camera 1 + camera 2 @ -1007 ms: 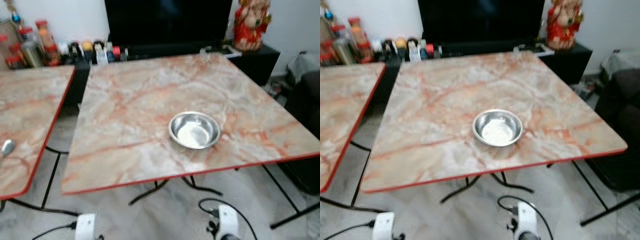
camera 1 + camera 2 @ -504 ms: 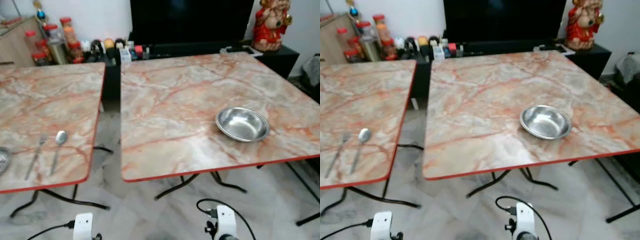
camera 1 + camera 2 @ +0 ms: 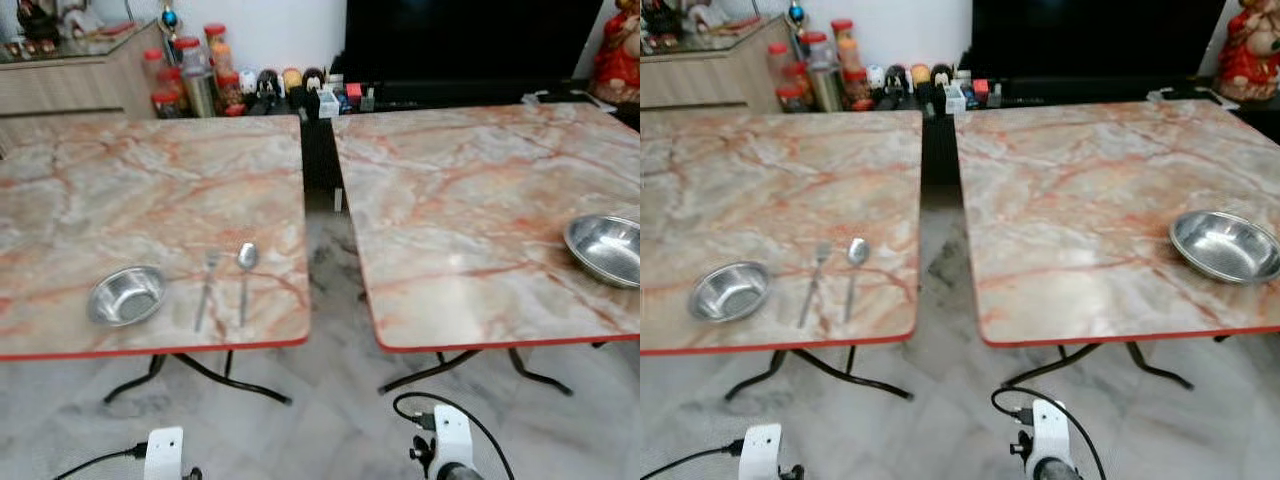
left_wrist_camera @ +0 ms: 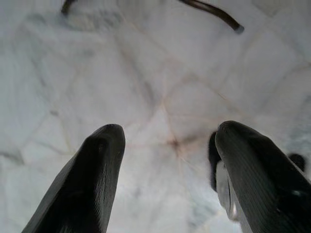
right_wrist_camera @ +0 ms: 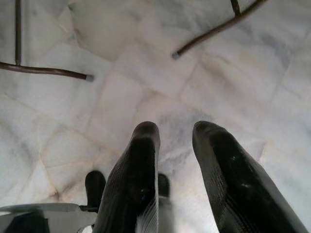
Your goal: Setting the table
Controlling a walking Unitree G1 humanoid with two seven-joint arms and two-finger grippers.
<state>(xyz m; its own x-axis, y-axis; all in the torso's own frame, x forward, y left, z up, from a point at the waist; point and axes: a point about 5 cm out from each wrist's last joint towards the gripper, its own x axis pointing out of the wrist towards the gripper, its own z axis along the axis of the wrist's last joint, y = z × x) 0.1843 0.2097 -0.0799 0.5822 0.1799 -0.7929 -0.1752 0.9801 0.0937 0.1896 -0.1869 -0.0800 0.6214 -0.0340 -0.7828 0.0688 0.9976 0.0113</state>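
left gripper [image 4: 167, 145] jaws apart, empty | right gripper [image 5: 175, 141] narrow gap, empty, both hang over floor | your fork [image 3: 206, 288] and spoon [image 3: 244, 280] lie far ahead, beside small bowl [image 3: 126, 296], ready as one setting

I see two tables side by side with a gap between. On the left table [image 3: 150, 190] sit a bowl [image 3: 127, 296], then a fork [image 3: 205, 288] and spoon [image 3: 243, 278] to its right (close together). The right table [image 3: 470, 190] holds another bowl [image 3: 608, 250] near the middle of its front half.

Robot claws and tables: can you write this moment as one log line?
left claw: open, idle over floor | right claw: open, idle | left table: small steel bowl, fork, spoon | right table: large steel bowl
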